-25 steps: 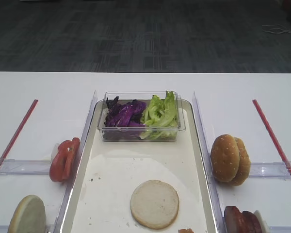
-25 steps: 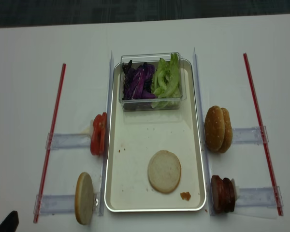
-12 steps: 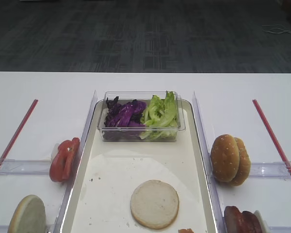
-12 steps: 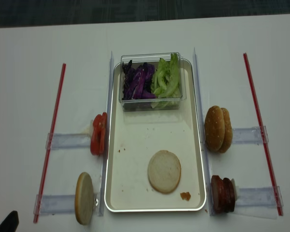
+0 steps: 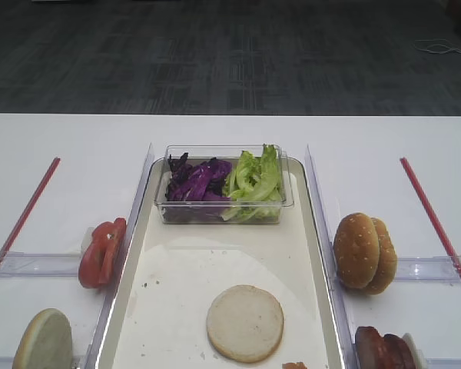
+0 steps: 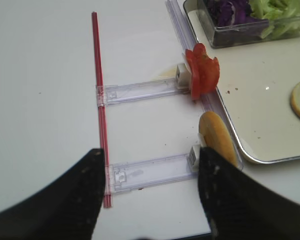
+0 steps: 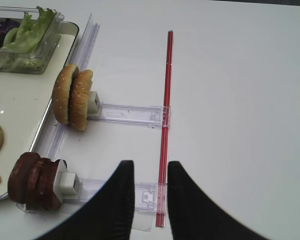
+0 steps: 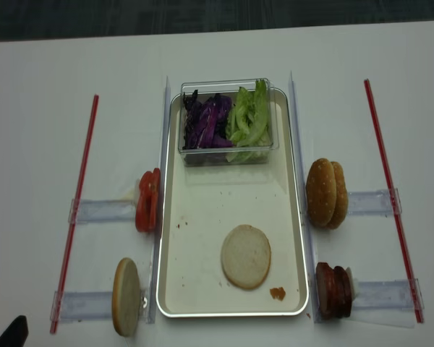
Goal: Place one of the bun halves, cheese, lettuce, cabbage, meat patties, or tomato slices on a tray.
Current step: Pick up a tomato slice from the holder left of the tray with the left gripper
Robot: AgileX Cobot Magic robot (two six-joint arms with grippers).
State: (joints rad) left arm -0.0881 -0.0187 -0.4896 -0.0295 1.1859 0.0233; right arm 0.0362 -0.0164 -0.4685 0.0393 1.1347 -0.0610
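- You have one bun half (image 8: 245, 256) lying flat, pale face up, in the near part of the tray (image 8: 202, 293); a small orange-brown crumb (image 8: 277, 293) sits just to its near right.
- Nothing has changed over the last second: the food, the tray and both arms sit exactly as they did, so no new piece is on its way yet.
- At the tray's far end, the clear box (image 8: 226, 154) holds the purple cabbage (image 8: 206, 123) on the left and the lettuce (image 8: 250, 119) on the right.
- Off the tray's left edge, the tomato slices (image 6: 202, 72) stand on edge in their holder, and nearer to you another bun half (image 6: 217, 142) stands on edge.
- Off the right edge stand the sesame bun halves (image 7: 73, 97), and nearer, the meat patties (image 7: 35, 181).
- Your left pincer (image 6: 149, 192) hangs part open and empty over the table, near and left of the standing bun half.
- Your right pincer (image 7: 149, 192) is empty too, its jaws only narrowly apart, short of the near right holder.
- Judgement: you are between picks; the next piece still has to be chosen and approached.
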